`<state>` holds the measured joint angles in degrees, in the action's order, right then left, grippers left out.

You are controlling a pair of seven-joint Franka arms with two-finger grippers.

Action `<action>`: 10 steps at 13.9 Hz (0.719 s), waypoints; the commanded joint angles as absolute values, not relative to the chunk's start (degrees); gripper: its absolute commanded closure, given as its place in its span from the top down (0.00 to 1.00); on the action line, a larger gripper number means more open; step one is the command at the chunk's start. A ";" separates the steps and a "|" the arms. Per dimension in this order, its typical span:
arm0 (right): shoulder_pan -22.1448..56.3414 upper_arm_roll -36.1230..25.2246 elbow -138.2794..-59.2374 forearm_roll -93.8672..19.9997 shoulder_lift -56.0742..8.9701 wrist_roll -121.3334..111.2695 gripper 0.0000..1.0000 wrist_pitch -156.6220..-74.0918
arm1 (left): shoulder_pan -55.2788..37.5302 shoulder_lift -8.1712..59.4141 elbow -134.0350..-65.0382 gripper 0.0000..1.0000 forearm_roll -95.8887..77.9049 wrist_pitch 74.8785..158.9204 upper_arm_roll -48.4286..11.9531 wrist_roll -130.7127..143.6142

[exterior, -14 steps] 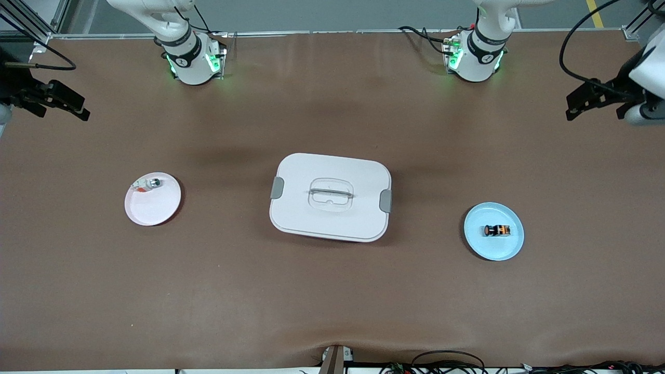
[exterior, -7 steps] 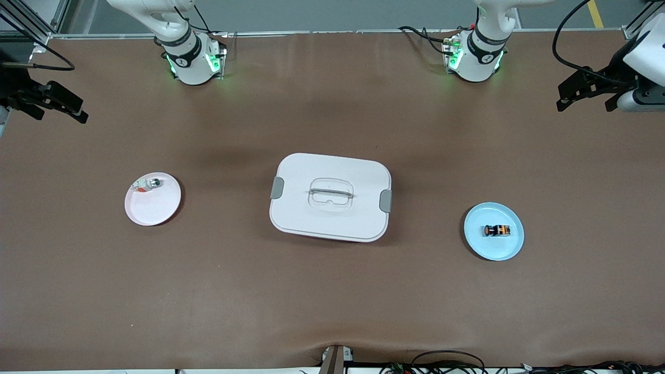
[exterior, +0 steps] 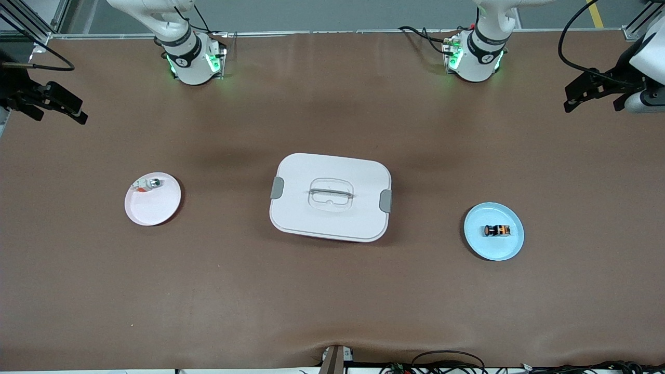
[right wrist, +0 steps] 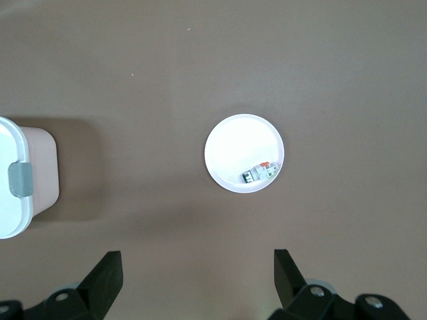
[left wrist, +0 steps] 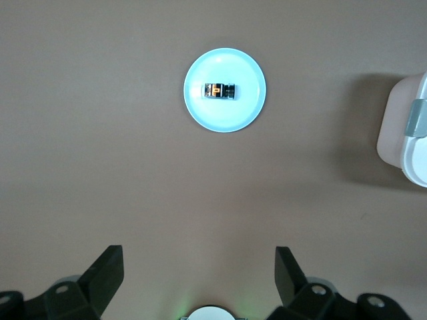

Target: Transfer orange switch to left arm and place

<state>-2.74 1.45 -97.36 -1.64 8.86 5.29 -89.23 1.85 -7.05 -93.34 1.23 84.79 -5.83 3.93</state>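
A brown matte table cover is seen. White rounded plastic box, grey side latches. Pale blue round plate; black stubby switch with orange markings. Pale pink round plate; small silver-and-white part with red bit. Black gripper fingers.

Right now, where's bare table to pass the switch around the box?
Bare strips lie between the box and the blue plate holding the orange switch, between box and pink plate, and nearer the front camera. Only the middle is blocked. Left gripper and right gripper hang open at the table's ends.
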 commanded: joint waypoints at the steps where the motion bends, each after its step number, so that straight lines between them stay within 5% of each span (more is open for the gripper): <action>1: -2.72 1.58 -98.88 -2.29 10.46 5.19 1.00 -89.91 | 2.02 -5.55 -91.68 1.00 2.37 84.29 -6.06 4.48; 10: -0.88 1.58 -98.88 -2.29 10.46 5.36 1.00 -89.74 | 2.02 -4.92 -89.56 1.00 0.26 83.76 -5.89 4.75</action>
